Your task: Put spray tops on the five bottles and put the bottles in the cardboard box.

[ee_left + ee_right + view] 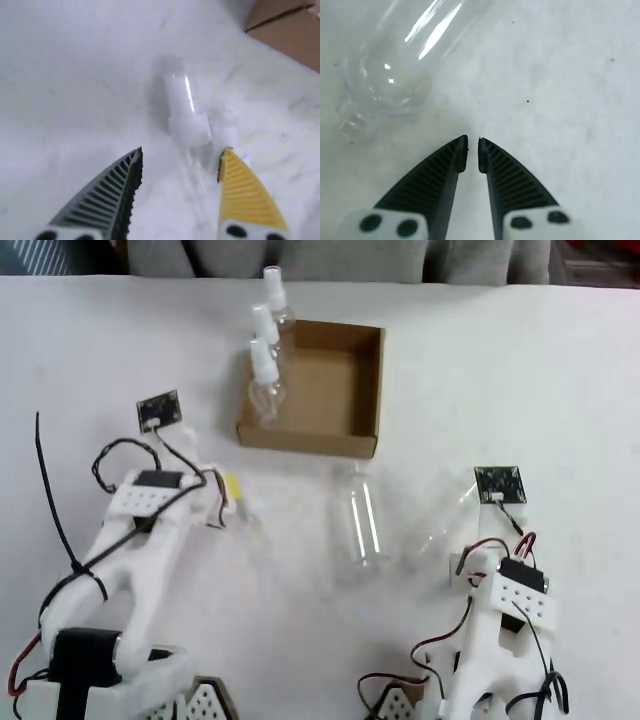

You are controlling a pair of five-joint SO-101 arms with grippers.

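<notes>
A white spray top [187,117] lies on the table between the tips of my open left gripper [182,151], whose grey and yellow fingers stand on either side of it without touching. From above, that spray top [251,511] is just left of a capless clear bottle [362,522] lying below the cardboard box [340,350]. Three capped bottles [266,380] stand in a row at the box's left wall. My right gripper [472,150] is shut on nothing, a short way from a second capless bottle [395,75] lying on its side.
The left arm [140,530] and right arm [510,595] take up the near corners of the white table. A corner of the box [290,30] is just beyond the spray top. Bare table lies right of the box.
</notes>
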